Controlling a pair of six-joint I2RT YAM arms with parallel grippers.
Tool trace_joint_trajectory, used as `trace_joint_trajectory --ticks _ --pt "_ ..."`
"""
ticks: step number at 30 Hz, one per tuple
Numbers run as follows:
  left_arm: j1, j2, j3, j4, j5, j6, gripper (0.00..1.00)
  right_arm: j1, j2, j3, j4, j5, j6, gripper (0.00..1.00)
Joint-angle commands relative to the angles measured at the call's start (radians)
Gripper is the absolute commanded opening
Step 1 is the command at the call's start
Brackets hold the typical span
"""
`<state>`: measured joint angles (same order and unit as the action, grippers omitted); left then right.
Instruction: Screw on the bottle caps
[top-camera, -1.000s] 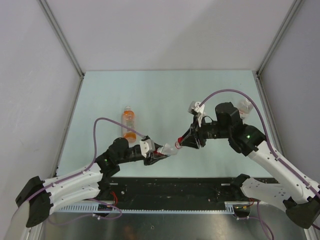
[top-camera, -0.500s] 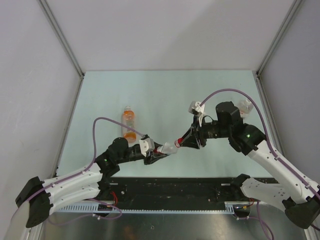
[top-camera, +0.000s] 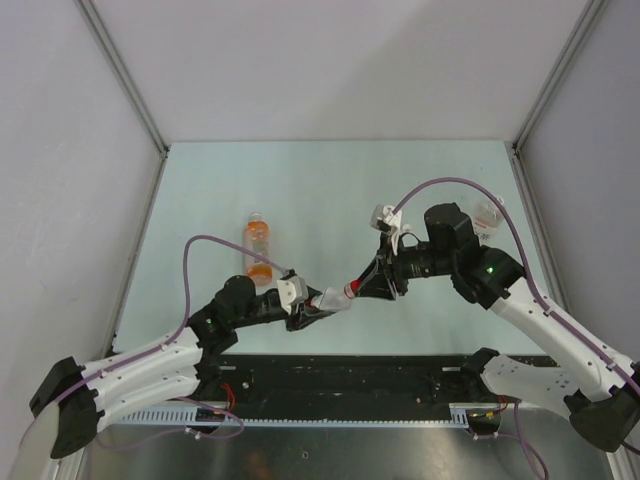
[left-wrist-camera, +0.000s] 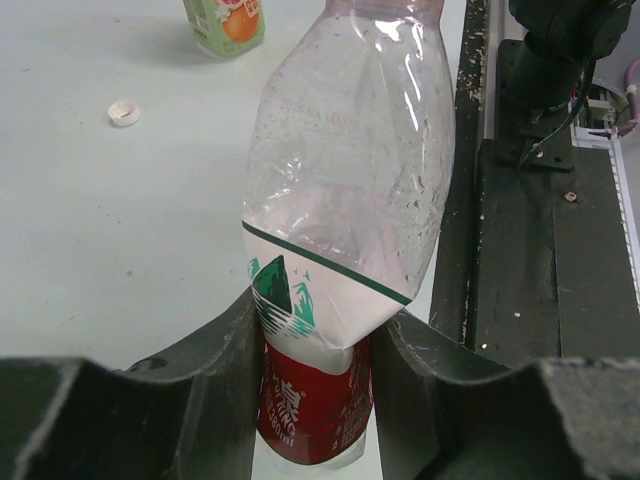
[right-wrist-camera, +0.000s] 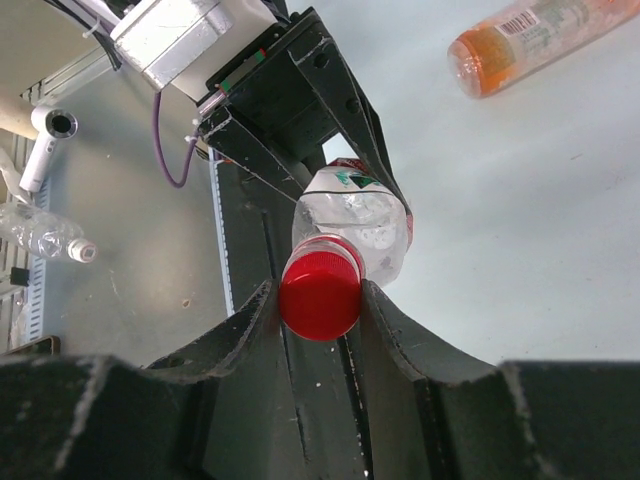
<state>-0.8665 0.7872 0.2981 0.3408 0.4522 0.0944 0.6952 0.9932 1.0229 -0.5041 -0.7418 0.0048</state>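
Red cap (right-wrist-camera: 320, 297) sits on the neck of the labelled bottle (left-wrist-camera: 345, 230), held in mid-air over the near part of the table (top-camera: 330, 190), between the two arms.

Left gripper (left-wrist-camera: 318, 335) clamps the bottle low down on its red-and-white label. Jaws are part-closed and the wall is visibly squashed.
Right gripper (right-wrist-camera: 318, 300) pinches the cap by its sides, jaws narrow, cap face toward the wrist camera.

Step in hand, my read: threading this first cap. Can't tell how far the thread has gone, because the cap hides its own skirt.

Next move calls for:
- wrist roll about the bottle axis with a light push along it
- left arm holding against the torque
- probably release, roll back, re-grip; one roll likely won't seat it

Risks: the soft bottle twists or slips in the left jaws; axes off-line would cross-thread.

Left to do: orange bottle (top-camera: 259, 250) lies on the table and looks uncapped. A white cap (left-wrist-camera: 124, 112) lies loose well away from it.
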Motion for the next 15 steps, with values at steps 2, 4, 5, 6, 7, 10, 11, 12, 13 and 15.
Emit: trace_joint_trajectory --ticks 2,4,5,6,7,10,11,12,13,15 --pt "-0.001 0.016 0.071 0.07 0.05 -0.02 0.0 0.019 0.006 0.003 0.02 -0.001 0.018 0.26" --pt "-0.001 0.027 0.079 0.066 0.061 -0.02 0.0 0.021 0.006 0.003 0.019 0.004 0.017 0.27" --pt "-0.001 0.032 0.083 0.063 0.064 -0.019 0.0 0.022 0.007 0.003 0.016 0.006 0.017 0.27" --pt "-0.001 0.034 0.087 0.06 0.064 -0.019 0.0 0.022 0.008 0.003 0.014 0.008 0.017 0.27" --pt "-0.001 0.038 0.091 0.056 0.059 -0.023 0.0 0.024 0.009 0.003 0.012 0.008 0.014 0.27" --pt "-0.001 0.048 0.105 0.043 0.047 -0.037 0.0 0.03 0.01 0.002 0.003 0.016 0.007 0.27" --pt "-0.001 0.051 0.111 0.038 0.047 -0.043 0.0 0.035 0.01 0.002 -0.002 0.025 0.003 0.27" --pt "-0.001 0.055 0.115 0.032 0.044 -0.049 0.0 0.039 0.01 0.003 -0.008 0.039 0.001 0.27" --pt "-0.001 0.058 0.119 0.027 0.037 -0.057 0.0 0.045 0.01 0.002 -0.014 0.054 -0.001 0.27" --pt "-0.001 0.06 0.126 0.017 0.016 -0.077 0.0 0.059 0.009 0.003 -0.025 0.08 -0.014 0.27"
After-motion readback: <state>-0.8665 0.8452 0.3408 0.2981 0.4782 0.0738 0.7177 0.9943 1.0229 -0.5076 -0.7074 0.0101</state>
